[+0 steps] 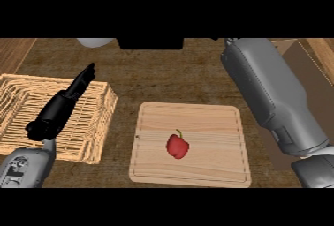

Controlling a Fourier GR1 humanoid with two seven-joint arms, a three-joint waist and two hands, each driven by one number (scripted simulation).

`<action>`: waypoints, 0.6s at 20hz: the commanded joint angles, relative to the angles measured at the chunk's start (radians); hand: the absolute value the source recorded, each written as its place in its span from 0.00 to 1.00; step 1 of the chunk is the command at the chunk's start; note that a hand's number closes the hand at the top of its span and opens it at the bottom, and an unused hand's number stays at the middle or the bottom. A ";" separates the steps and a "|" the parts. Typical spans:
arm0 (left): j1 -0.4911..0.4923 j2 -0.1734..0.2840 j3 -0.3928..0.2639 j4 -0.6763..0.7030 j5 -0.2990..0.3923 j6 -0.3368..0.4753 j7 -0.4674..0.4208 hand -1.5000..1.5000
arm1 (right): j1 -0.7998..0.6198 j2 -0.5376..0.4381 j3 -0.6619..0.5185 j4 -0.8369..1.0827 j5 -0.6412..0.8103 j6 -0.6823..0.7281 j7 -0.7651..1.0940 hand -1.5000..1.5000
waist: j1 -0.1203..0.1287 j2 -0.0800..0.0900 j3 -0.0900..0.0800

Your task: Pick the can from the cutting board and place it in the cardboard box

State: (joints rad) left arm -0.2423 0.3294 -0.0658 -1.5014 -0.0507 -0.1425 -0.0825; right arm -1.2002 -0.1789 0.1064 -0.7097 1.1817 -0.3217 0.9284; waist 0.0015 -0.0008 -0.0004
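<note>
No can in sight: not on the cutting board (195, 172), not on the tabletop (169, 75), not in any visible hand. On the wooden board, only a small red pepper (177, 145) with a green stem, lying just left of centre. At far right, partly under the grey right forearm (267, 84), a brown panel with pale edges, apparently the cardboard box (310, 62); contents hidden by the arm and the view's edge. Right hand out of view past the far end of that forearm, so impossible to tell whether fingers are apart, together or clamped on the can.

Judging by the bare board and the arm stretched toward the box: pick likely done, placing either under way or finished, though not confirmable from here. Possibly left to do: release over the box and withdrawal of the arm.

To the left, a wicker basket (98, 132), its right rim near the board's left edge with a narrow strip of tabletop between. Above the basket, the left hand (62, 108), black, fingers straight and together, pointing far, holding nothing, resting.

Along the far edge, a white rounded object (96, 42) and a dark block (150, 43), both cut off. Open tabletop between board and far edge; tight room at right, the forearm filling the space between board and box.
</note>
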 commanded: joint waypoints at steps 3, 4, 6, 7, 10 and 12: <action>0.023 -0.004 0.010 -0.017 -0.017 0.010 -0.002 0.50 | 0.072 -0.138 -0.074 -0.126 -0.020 0.043 0.042 1.00 | -0.017 -0.007 0.000; 0.046 -0.001 0.011 -0.017 -0.005 -0.014 -0.013 0.50 | 0.102 -0.132 -0.082 -0.096 -0.007 -0.011 0.036 1.00 | -0.003 -0.001 0.000; 0.027 -0.012 -0.003 -0.030 -0.022 -0.014 -0.003 0.50 | 0.154 -0.152 -0.084 -0.095 0.004 -0.028 0.009 1.00 | -0.002 0.000 0.000; 0.037 -0.014 0.004 -0.052 -0.023 0.002 0.011 0.50 | 0.127 -0.211 -0.089 -0.089 -0.001 0.075 -0.007 1.00 | -0.003 -0.002 0.000; 0.032 0.000 0.026 -0.038 -0.008 -0.017 0.010 0.50 | 0.163 -0.261 -0.139 -0.064 -0.084 0.173 -0.084 1.00 | -0.005 -0.001 0.000; 0.063 0.018 0.042 -0.039 0.000 -0.030 -0.012 0.50 | 0.229 -0.270 -0.167 -0.082 -0.147 0.227 -0.123 1.00 | -0.012 -0.005 0.001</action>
State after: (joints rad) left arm -0.2062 0.3255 -0.0489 -1.5313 -0.0639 -0.1544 -0.0818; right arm -1.0495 -0.4004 -0.0148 -0.7778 1.1135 -0.1873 0.8676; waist -0.0045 -0.0026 -0.0002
